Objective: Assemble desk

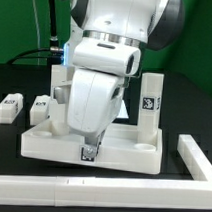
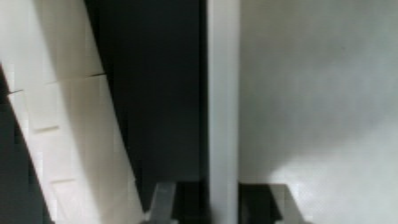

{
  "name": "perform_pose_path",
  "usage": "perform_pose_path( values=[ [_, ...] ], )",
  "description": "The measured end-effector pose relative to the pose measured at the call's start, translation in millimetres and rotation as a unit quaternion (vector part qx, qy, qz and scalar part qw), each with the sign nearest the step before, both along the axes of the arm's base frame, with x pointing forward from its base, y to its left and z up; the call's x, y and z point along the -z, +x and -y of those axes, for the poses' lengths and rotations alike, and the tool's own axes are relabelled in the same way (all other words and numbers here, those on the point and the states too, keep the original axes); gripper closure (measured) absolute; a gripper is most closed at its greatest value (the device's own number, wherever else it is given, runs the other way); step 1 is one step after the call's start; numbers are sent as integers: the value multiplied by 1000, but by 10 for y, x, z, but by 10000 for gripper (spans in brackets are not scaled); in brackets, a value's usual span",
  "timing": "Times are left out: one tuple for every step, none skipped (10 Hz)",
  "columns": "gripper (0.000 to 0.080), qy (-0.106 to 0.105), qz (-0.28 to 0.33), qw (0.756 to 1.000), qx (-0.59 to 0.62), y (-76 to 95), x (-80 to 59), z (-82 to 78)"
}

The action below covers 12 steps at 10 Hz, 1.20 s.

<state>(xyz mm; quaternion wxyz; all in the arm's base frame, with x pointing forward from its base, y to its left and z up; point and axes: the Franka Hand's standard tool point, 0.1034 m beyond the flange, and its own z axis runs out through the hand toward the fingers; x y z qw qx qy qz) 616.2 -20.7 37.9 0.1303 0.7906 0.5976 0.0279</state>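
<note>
Claw [image 1: 89,151] clamped shut on the front rim of the desk top [image 1: 47,146], which lies on the table [image 1: 5,135] — arm [image 1: 100,84] leaning steeply down over it, hiding the tray's middle. One leg [image 1: 149,101] stands upright at its far corner; fingertips [image 2: 175,205] show only partly.

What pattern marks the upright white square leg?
A black and white tag on the white square leg; best in exterior view.

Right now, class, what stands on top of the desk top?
One leg stands upright on the desk top, at its far corner on the exterior view's right. The arm hides the middle.
</note>
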Motion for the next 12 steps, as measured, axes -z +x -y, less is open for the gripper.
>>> perform_pose_path(
  values=[
    [735,0,0,1000,0,0,0,-1],
    [735,-3,3,1000,-16,25,-5,-42],
    [734,-6,8,999,-35,80,8,-102],
    [734,-7,12,999,-43,157,16,-194],
    [732,-9,18,998,-54,254,13,-292],
    [727,-12,19,998,-60,307,62,-338],
    [727,-12,19,998,-57,311,99,-335],
    [722,-11,19,998,-55,308,95,-314],
    [722,-11,19,998,-52,308,90,-318],
    [722,-11,19,998,-52,307,90,-313],
    [722,-11,19,998,-52,307,89,-311],
    [722,-11,19,998,-52,307,89,-311]
  ],
)
